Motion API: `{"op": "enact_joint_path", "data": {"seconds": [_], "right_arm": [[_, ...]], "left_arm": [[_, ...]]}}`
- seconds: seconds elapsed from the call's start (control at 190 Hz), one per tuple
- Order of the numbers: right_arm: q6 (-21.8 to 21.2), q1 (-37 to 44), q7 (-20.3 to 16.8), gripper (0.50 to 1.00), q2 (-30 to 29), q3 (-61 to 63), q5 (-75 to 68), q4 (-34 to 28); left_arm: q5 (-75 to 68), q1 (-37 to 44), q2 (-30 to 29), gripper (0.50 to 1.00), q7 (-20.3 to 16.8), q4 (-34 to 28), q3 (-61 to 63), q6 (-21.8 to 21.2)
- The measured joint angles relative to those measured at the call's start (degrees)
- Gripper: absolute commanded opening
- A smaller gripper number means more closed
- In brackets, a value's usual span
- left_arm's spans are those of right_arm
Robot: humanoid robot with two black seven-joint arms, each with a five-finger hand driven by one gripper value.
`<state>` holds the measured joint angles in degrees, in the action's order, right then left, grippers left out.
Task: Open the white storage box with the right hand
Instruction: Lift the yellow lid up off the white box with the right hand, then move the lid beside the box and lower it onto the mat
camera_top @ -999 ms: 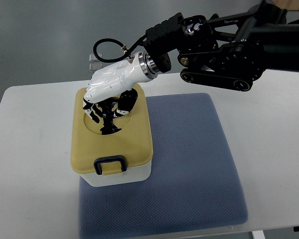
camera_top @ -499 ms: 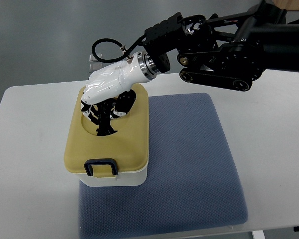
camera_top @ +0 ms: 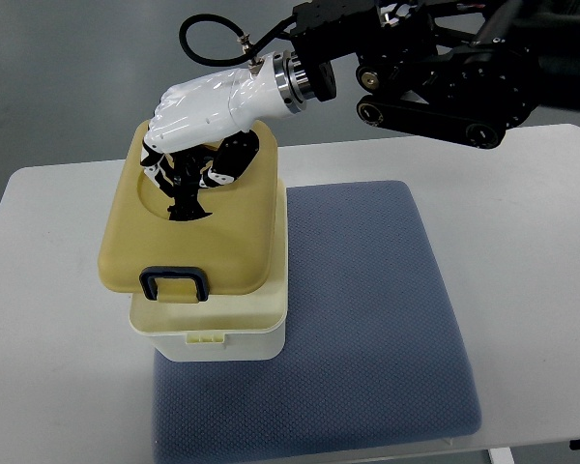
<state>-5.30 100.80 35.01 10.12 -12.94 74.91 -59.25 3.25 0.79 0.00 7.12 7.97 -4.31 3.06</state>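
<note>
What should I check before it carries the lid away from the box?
1. Grip: right hand has its fingers curled into the recess on top of the yellow lid: ok.
2. Lid separated: the lid sits raised and offset left of the white box, whose front rim shows: ok.
3. Back edge free: hidden under the lid and hand: cannot tell.
4. Lid level: it looks tilted, front edge with the dark latch hanging toward the camera: not ok.
5. Box seated: it rests on the blue mat: ok.
6. Left hand: not visible: cannot tell.
</note>
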Motion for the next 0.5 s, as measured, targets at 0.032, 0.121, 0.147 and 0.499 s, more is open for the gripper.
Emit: {"op": "enact_joint_path", "data": {"seconds": [0.032, 0.121, 0.147, 0.499], "right_arm": [[0.00, -0.01, 0.00, 0.500, 0.72, 0.10, 0.02, 0.02], [0.15, -0.45, 0.00, 0.500, 3.32, 0.18, 0.06, 0.08], [0.27, -0.67, 0.00, 0.500, 4.38, 0.19, 0.06, 0.11], [3.36, -8.65, -0.02, 0.500, 17.95, 0.16, 0.67, 1.14]], "left_arm": [[0.00, 0.00, 0.00, 1.000, 0.00, 0.00, 0.00, 0.00], [0.00, -0.01, 0.00, 1.000, 0.00, 0.00, 0.00, 0.00], [0.00, -0.01, 0.00, 1.000, 0.00, 0.00, 0.00, 0.00], [0.00, -0.01, 0.00, 1.000, 0.00, 0.00, 0.00, 0.00]]}}
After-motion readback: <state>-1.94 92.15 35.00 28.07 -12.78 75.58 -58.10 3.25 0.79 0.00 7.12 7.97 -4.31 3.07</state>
